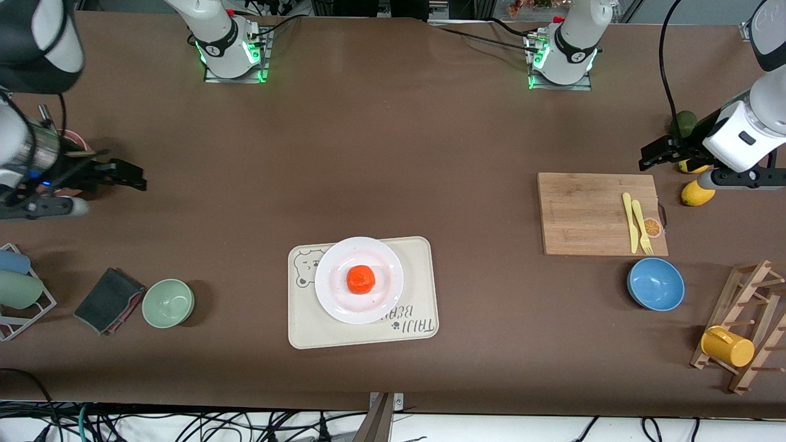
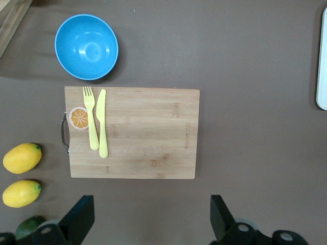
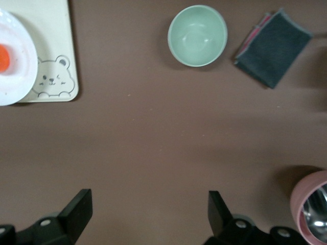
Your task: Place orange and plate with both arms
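Note:
The orange (image 1: 360, 279) sits in the middle of the white plate (image 1: 334, 291), and the plate rests on a cream bear-print tray (image 1: 417, 301) at the table's middle. The right wrist view shows an edge of the orange (image 3: 2, 57), the plate (image 3: 18, 71) and the tray (image 3: 56, 41). My left gripper (image 1: 651, 156) (image 2: 152, 204) is open and empty over bare table beside the cutting board. My right gripper (image 1: 132, 175) (image 3: 148, 201) is open and empty over bare table at the right arm's end, well apart from the plate.
A wooden cutting board (image 1: 589, 212) carries a yellow fork and knife (image 1: 635, 222). A blue bowl (image 1: 656, 283), lemons (image 1: 697, 193) and a rack with a yellow mug (image 1: 727, 347) are near it. A green bowl (image 1: 168, 302), a dark cloth (image 1: 109, 301) and a pink cup (image 3: 311, 204) lie at the right arm's end.

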